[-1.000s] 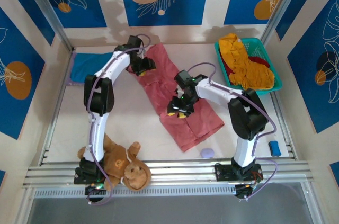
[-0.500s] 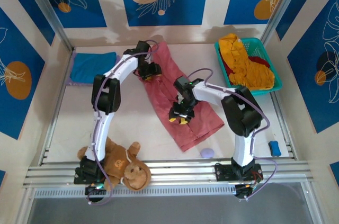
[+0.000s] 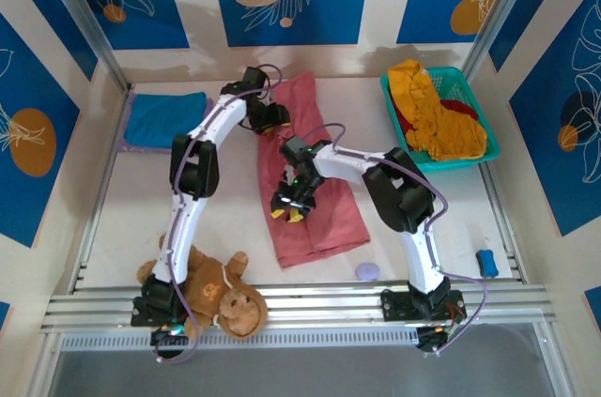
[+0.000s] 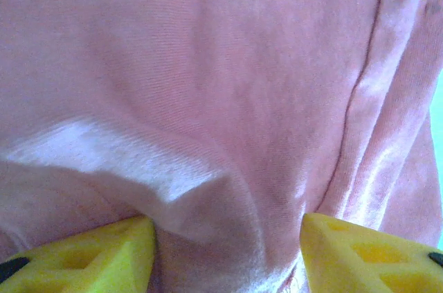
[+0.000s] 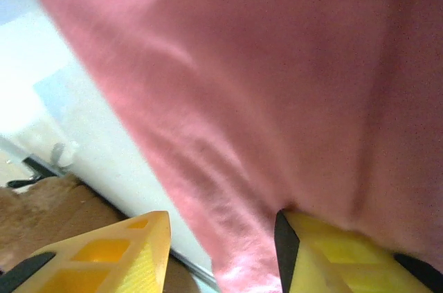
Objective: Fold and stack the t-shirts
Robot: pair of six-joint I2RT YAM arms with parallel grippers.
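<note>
As I checked the feeds from my desk, the right gripper sat low on the counter, well left of the teal basket and nearer to me than its near rim. Its fingers stood apart. One was off the cloth with bare counter beside it and the other was tucked at the cloth's edge, so nothing was clamped.

The salmon-pink t-shirt spread away from that gripper on the basket's side, and its long left edge ran between the fingers.

The left gripper was about as far left of the basket and roughly level with the basket's middle, pressed onto the shirt's far end. Its fingers were apart with a ridge of cloth bunched between them. I could not tell whether that ridge was pinched.

The shirt lay flat on the counter left of the basket as a long, narrow strip. Its long axis ran from level with the basket's far rim down toward me, well past the near rim, with the near end swung slightly to the basket's side.

Both grippers were on the edge away from the basket, so I judged that any fold would carry that edge basketward. The left arm was nearer the far end, and the right arm was nearer the middle.
</note>
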